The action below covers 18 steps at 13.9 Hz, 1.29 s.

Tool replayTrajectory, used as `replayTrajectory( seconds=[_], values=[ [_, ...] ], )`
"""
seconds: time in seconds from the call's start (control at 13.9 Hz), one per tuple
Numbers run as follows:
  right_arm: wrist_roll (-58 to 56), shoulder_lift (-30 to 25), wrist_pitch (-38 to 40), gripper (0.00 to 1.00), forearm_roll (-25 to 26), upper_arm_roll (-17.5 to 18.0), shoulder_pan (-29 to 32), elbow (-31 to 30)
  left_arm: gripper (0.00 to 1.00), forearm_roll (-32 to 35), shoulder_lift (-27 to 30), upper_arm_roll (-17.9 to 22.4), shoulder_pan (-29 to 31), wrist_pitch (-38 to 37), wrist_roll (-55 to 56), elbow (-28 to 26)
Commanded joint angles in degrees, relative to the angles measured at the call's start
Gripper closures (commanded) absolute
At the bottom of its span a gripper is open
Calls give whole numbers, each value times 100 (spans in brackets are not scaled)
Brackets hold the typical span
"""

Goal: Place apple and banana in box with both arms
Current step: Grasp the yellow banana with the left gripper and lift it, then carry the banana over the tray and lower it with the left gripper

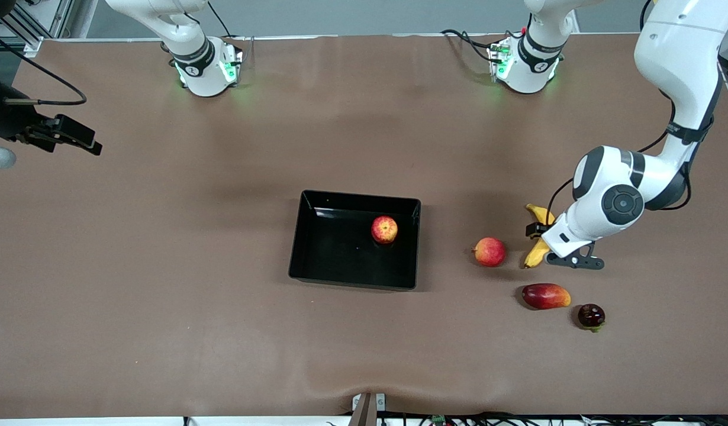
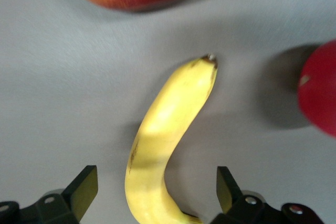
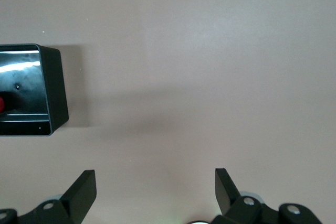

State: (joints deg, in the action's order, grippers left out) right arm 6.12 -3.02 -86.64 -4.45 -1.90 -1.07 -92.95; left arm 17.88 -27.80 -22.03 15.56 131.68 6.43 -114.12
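Apple in the tray, banana between my left gripper's open fingers.

Front view: the small deep-red apple (image 1: 384, 229) sits in the shallow black plastic box (image 1: 316, 248) mid-table. Toward the left arm's end, the curved yellow banana (image 1: 538, 251) lies on the brown table (image 1: 163, 296), the left gripper (image 1: 544, 234) over it; the right gripper (image 1: 74, 139) waits over the right arm's end.
Left wrist view: black fingers (image 2: 84, 187) spread wide either side of the banana (image 2: 163, 150), gripping nothing.
Right wrist view: I see wide-open, empty fingers (image 3: 84, 192) above bare table, the box (image 3: 50, 87) at the edge.
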Motion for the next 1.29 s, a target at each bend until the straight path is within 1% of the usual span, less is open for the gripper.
replayTrajectory(
  seconds=[0.0, 0.07, 0.14, 0.22, 0.29, 0.36, 0.43, 0.5, 0.57, 0.72, 0.79, 0.86, 0.93, 1.0, 1.22],
  values=[
    [30, -23, 103, 0, 41, 102, 72, 119, 14, 110, -155, -38, 88, 199, -213, -101],
    [21, -14, 138, 0, 41, 111, 55, 162, 24, 328, -234, -30, 88, 252, -213, -127],
    [12, 3, 139, 0, 41, 111, 37, 276, 29, 574, -270, -38, 105, 253, -213, -128],
    [-5, 21, 173, 0, 50, 111, 20, 373, 37, 681, -357, -38, 132, 253, -213, -128],
    [-5, 30, 252, 0, 85, 120, 19, 382, 51, 682, -384, -30, 132, 253, -213, -128],
    [-31, 38, 270, 0, 190, 128, -24, 374, 69, 682, -367, -38, 141, 244, -169, -119],
    [-110, 30, 314, 0, 260, 120, -59, 374, 97, 682, -271, -47, 132, 157, -99, -119],
    [-285, 30, 427, 0, 261, 120, -60, 374, 100, 612, -105, -65, 132, 25, -3, -119],
    [-452, 30, 577, 0, 278, 111, -42, 382, 100, 568, 114, -204, 114, -133, 172, -110],
    [-611, 21, 858, 0, 296, 85, 10, 383, 100, 428, 502, -791, 114, -711, 960, 30],
    [-620, 21, 955, 0, 296, 85, 54, 383, 100, 366, 573, -1151, 106, -975, 1426, 257],
    [-612, 12, 956, 0, 296, 93, 37, 383, 100, 348, 539, -1529, 62, -1309, 1814, 581],
    [-612, 3, 921, 0, 296, 111, 28, 383, 100, 261, 425, -1802, -25, -1642, 2244, 1019],
    [-612, -5, 895, 0, 296, 120, 11, 383, 100, 104, 198, -1970, -261, -1811, 2692, 1415],
    [-612, -23, 710, 0, 287, 129, 2, 383, 100, -4, -373, -1963, -1350, -1866, 3993, 2348]
  ],
)
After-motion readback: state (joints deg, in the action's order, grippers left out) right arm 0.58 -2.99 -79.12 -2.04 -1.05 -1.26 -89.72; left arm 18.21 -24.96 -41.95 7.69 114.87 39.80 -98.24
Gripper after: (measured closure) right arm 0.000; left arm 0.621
